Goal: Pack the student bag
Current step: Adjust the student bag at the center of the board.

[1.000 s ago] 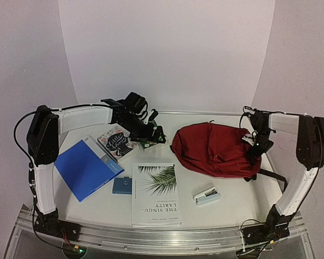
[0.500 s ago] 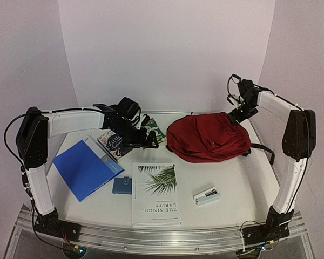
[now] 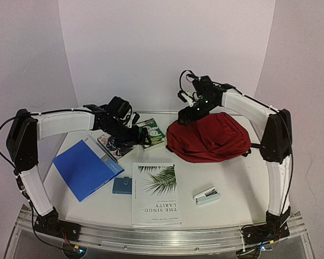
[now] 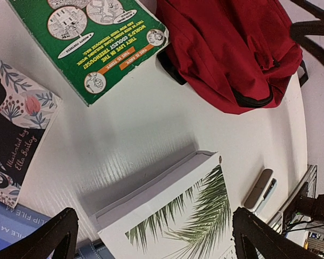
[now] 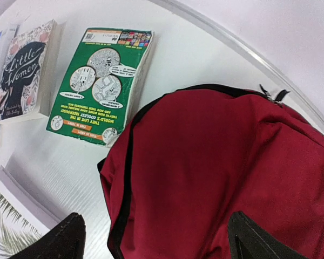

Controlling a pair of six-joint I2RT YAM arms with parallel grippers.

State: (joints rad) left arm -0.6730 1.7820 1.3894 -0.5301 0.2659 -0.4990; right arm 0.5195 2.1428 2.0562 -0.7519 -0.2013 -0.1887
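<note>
While both arms reach over the far half of the white table [image 3: 235,178], the student bag [image 3: 213,137] lies slumped on it at about 2 o'clock from the table's middle, dark red, with a black zipper line [image 5: 124,162] running along its side and a black strap [image 3: 257,146] trailing off at its 3 o'clock edge. The right gripper [image 5: 162,240] hangs above the bag's 10 o'clock corner, its two fingers spread wide with nothing between them. The left gripper [image 4: 156,237] hovers near the table's 11 o'clock, fingers likewise wide apart and empty.

A green paperback [image 3: 153,132] lies just beside the bag at its 9 o'clock side, touching it in the wrist views. At the paperback's 8 o'clock sits a floral "Little Women" book [image 5: 21,75], and beyond that, at the table's 9 o'clock, a blue folder [image 3: 86,168]. A white book with a palm leaf cover [image 3: 156,194] lies at 6 o'clock, a small blue case [image 3: 122,185] touching its 9 o'clock edge. A small white stapler [image 3: 207,196] rests at 4 o'clock, well apart from the bag.
</note>
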